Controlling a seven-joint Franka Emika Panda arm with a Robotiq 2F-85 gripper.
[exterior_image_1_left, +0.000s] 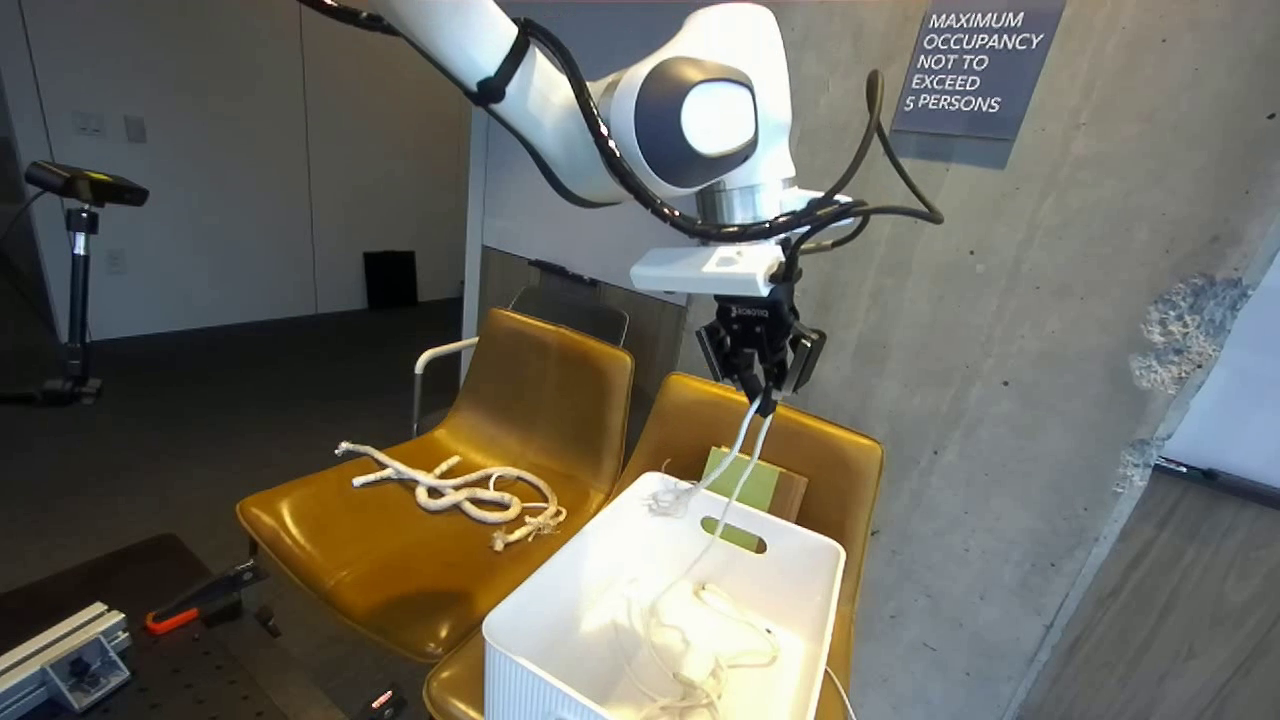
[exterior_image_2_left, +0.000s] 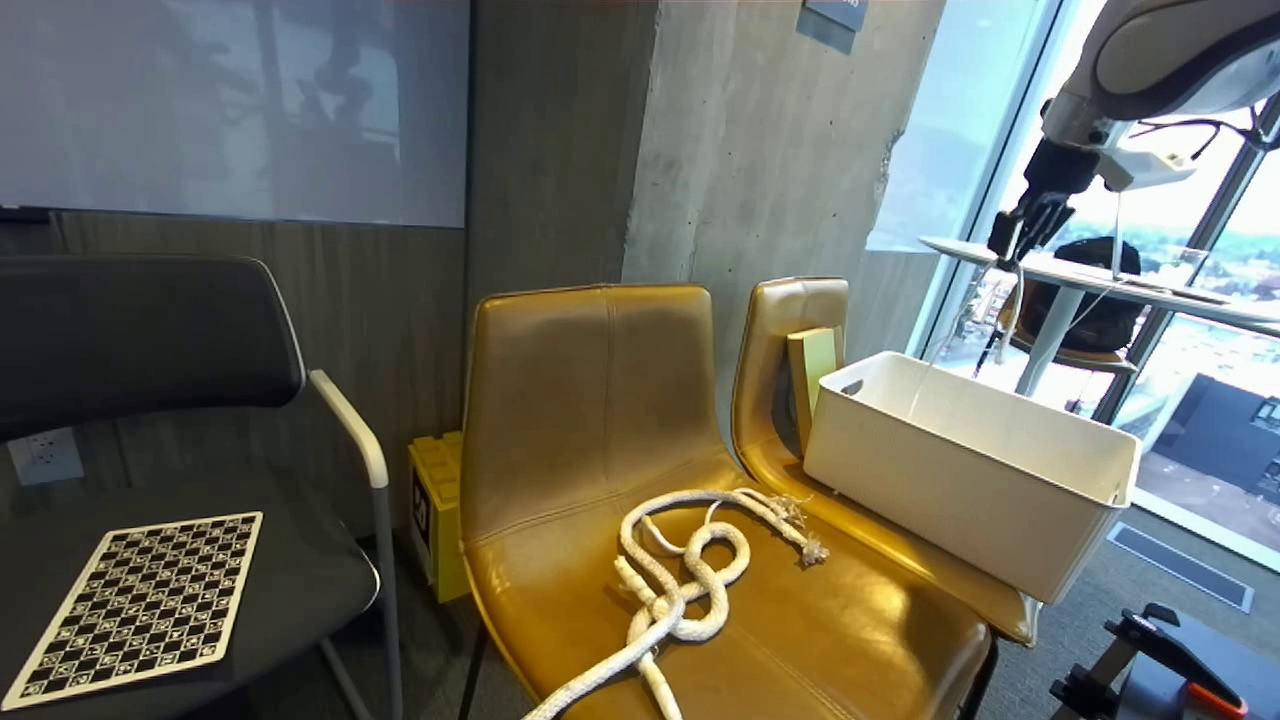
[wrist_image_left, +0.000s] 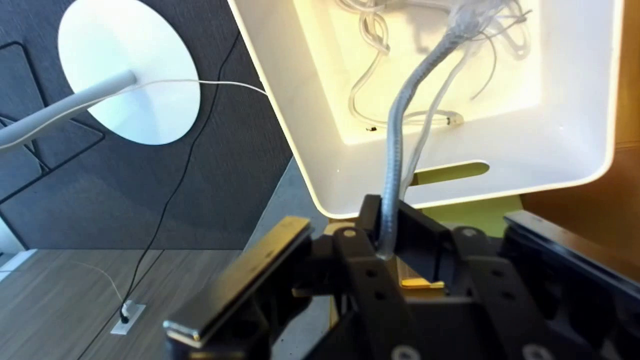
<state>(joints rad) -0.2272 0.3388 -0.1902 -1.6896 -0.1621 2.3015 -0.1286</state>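
White braided rope (wrist_image_left: 395, 135) fills the middle of the wrist view, pinched between the fingertips of the gripper (wrist_image_left: 388, 215), which is clamped on it. A slimmer strand (wrist_image_left: 425, 129) drops beside it; whether the two are one doubled length I can't tell. I'd expect the rope to be light, limp and hard to break, with a frayed end (wrist_image_left: 466, 21) that would splay under any grip, so the firm braid above the fray makes the better hold. Beneath, pale cords (wrist_image_left: 354, 95) lie looped inside the white bin (wrist_image_left: 580, 125).

In an exterior view, the rope hangs near the bin's rim by the ochre chair (exterior_image_1_left: 845, 460), and the slimmer strand runs down inside. The fray shows against the inner wall; whether they touch I can't make out. That rim is the edge to mind, with a green block (exterior_image_1_left: 765, 480) just behind and a concrete wall (exterior_image_1_left: 1000, 330) beyond. I'd judge the easier room for moving to lie over the bin's wide mouth.

In an exterior view, the gripper points down, higher than the bin, with a round table (exterior_image_2_left: 1070, 272) behind it; how far back, I can't say. A thick looped rope (exterior_image_2_left: 665, 615) lies on the neighbouring chair (exterior_image_2_left: 590, 400), well apart from the fingers.
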